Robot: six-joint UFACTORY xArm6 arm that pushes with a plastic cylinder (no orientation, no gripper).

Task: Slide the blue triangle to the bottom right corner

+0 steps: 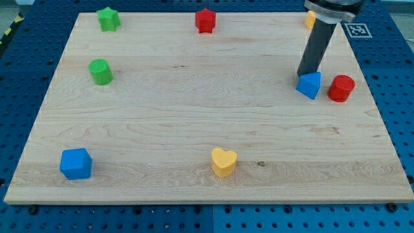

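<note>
A robotics lab setup is indicated. A pale wooden board (194,116) is laid on a blue perforated bench (394,58), its holes set in a regular grid. A black-and-white fiducial marker (358,30) is fixed near the board's top right corner. Yellow-black hazard tape (9,29) is seen at the view's top left.

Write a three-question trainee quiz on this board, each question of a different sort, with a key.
1. True or false: my tip sits just above the blue triangle, on its upper-left side.
2. Which block lies immediately to the view's right of the blue triangle? A) green cylinder B) red cylinder C) yellow heart
3. Fill in: the blue cube sits near the board's bottom ____ corner.

Key: 1 true; 2 B; 3 left.
</note>
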